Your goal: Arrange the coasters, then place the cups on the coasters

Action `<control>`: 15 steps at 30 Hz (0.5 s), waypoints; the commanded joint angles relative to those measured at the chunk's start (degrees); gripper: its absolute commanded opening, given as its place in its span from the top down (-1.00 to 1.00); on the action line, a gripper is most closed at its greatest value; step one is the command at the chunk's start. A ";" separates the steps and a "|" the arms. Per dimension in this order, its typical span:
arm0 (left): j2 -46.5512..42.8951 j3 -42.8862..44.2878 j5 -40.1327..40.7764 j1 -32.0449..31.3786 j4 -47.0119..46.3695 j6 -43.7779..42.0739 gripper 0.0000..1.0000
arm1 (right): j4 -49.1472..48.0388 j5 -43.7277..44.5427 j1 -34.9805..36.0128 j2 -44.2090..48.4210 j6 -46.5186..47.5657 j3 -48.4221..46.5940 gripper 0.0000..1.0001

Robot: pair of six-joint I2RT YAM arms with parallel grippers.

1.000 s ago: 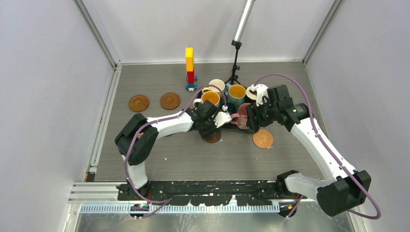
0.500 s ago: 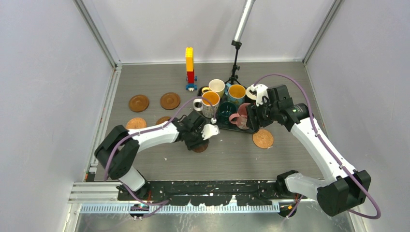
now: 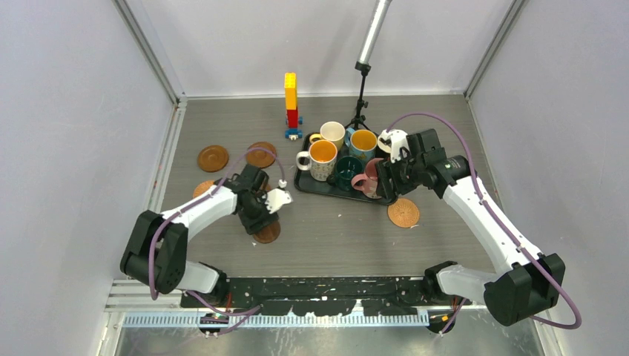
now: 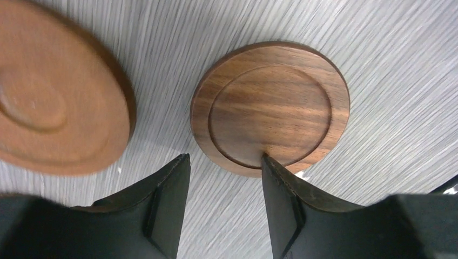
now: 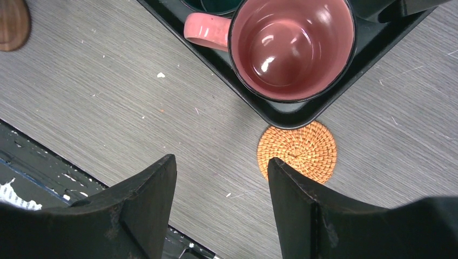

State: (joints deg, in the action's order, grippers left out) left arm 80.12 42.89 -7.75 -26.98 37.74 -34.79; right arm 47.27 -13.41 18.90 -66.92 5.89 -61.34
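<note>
My left end effector [image 4: 224, 159] hangs open low over the surface [image 4: 399, 81], one fingertip touching the rim of the dark coaster [image 4: 270, 102]: round, wood-grained, recessed centre, lying flat. My right end effector [image 5: 221, 162] is open above the glossy pink mug [image 5: 291, 46] in the black tray [image 5: 356, 70], a woven coaster [image 5: 297, 151] beside its corner.

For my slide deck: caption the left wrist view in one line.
Left claw open, one fingertip at the rim of a dark wooden coaster; lighter coaster alongside.
</note>
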 commanded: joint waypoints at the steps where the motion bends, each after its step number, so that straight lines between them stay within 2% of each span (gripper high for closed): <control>1: 0.26 -2.13 2.84 8.56 10.40 -9.99 -0.06 | -0.39 -0.94 -0.22 -0.54 0.93 -3.33 -0.35; 9: 0.08 -2.10 4.17 26.24 13.58 -23.00 -0.07 | 0.42 -1.09 -0.18 -0.38 1.49 -3.35 -0.35; 15: 3.35 0.66 3.78 37.91 13.35 -26.92 -0.06 | 0.29 -1.38 -0.23 -0.23 1.06 -3.09 -0.35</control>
State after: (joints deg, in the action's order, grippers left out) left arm 80.84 42.54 -5.76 6.02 50.35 -55.55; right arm 48.12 -13.80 18.90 -67.81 6.79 -62.48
